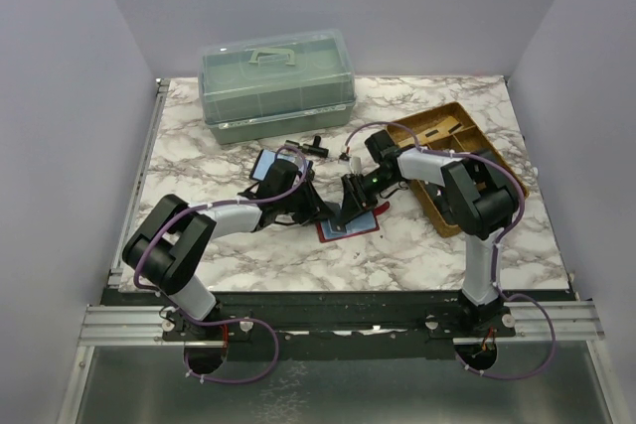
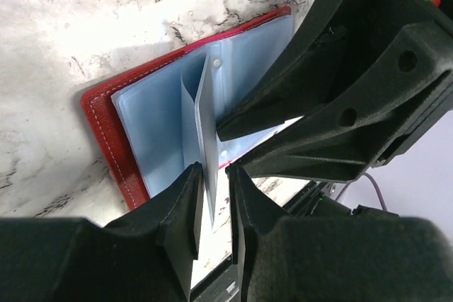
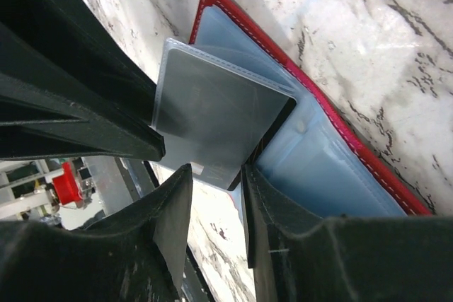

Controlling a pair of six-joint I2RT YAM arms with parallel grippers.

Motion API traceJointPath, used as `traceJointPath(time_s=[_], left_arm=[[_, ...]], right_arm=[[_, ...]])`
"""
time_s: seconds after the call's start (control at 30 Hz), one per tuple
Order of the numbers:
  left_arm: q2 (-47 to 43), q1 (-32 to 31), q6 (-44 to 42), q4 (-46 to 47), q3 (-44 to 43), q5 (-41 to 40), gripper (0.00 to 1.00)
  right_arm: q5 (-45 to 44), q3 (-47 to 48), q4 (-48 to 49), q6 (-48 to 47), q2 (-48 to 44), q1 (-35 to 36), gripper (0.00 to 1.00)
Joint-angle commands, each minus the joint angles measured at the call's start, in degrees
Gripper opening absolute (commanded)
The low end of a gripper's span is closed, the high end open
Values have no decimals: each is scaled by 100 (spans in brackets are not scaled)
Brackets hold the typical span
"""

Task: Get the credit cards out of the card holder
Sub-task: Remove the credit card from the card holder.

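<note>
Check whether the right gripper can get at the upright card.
Probably yes. The right gripper is open, and the lower corner of the card sits between its fingers. The left gripper straddles the card's other edge and seems to leave that corner free.

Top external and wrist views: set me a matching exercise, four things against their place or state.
Things
1. pale green translucent plastic lidded box
2. tan compartment tray
3. red folding card holder with blue sleeves
4. thin grey credit card

Place or state
a. lying open flat at the centre
b. at the back, left of centre
c. standing on edge over the open sleeves
d. at the right side

Pairs: 1-b, 2-d, 3-a, 4-c
</note>
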State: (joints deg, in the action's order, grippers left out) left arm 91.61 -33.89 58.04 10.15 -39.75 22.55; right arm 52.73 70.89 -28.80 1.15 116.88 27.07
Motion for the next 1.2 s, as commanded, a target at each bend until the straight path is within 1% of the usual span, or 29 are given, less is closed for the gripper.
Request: traceJointPath(time_s=[0.0, 0.2, 0.37, 0.47, 0.6, 0.77, 0.8, 1.0, 1.17], left_arm=[[0, -48, -19, 127, -181, 135, 26], [-84, -48, 10, 182, -263, 190, 28], [-161, -48, 30, 199, -361, 246, 30], [-149, -57, 33, 217, -376, 267, 30], [-106, -97, 59, 269, -382, 315, 30], [4, -151, 69, 293, -449, 347, 29], [18, -157, 64, 296, -477, 343, 29], [204, -177, 155, 173, -563, 235, 29], [327, -218, 104, -371, -765, -4, 29]], right_arm=[[-139, 32, -117, -310, -349, 62, 40], [-309, -46, -73, -247, -538, 23, 42], [-619, -67, -22, -149, -527, -1, 39], [-778, -67, -19, -132, -464, 0, 37], [-917, -41, -38, -132, -394, 0, 28], [-1059, -64, -17, -132, -429, -1, 22], [-1070, -73, -8, 14, -438, 0, 21], [-1081, -84, 5, 35, -448, -12, 22], [-1081, -85, 6, 34, -446, -9, 23]])
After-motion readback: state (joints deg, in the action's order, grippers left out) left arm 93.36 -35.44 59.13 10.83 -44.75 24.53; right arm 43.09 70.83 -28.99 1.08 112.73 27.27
